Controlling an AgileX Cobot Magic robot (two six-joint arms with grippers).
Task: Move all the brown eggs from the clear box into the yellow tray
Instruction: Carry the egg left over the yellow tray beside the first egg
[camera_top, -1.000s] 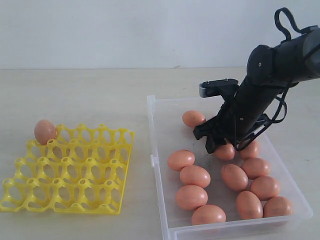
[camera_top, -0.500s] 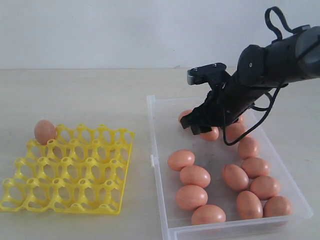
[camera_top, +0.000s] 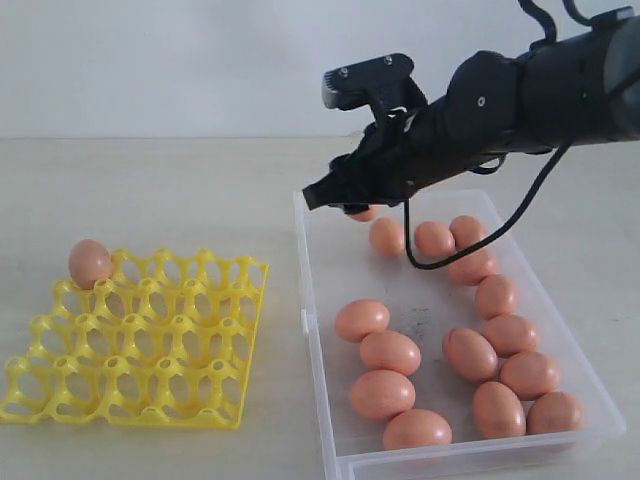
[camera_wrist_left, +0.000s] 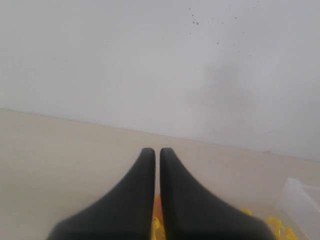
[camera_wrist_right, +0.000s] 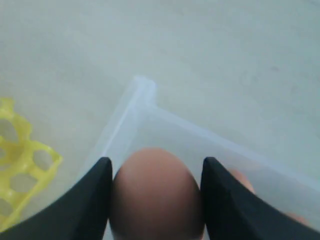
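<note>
While the right gripper hung over the far left corner of the clear box, its jaws were clamped on one egg. In the right wrist view, this held egg filled the gap between the two black fingers and touched both. The box corner showed beneath it. In the exterior view only a sliver of the held egg showed under the gripper, lifted off the box floor.

Clear box: stood on the beige table, to the right of the yellow tray, near it but apart. Fourteen brown eggs were counted loose on its floor. Four were bunched near the far wall, six lay along the right side toward the near right corner, and four ran down the left-middle.

Yellow tray: lay flat on the table. One tray egg sat in the far left corner cup, and the other cups were unfilled.

Left gripper: outside the exterior view. Its wrist view showed the two dark fingers pressed together tip to tip, holding nothing and pointed toward the pale wall. A bit of yellow lattice showed below the fingers.
</note>
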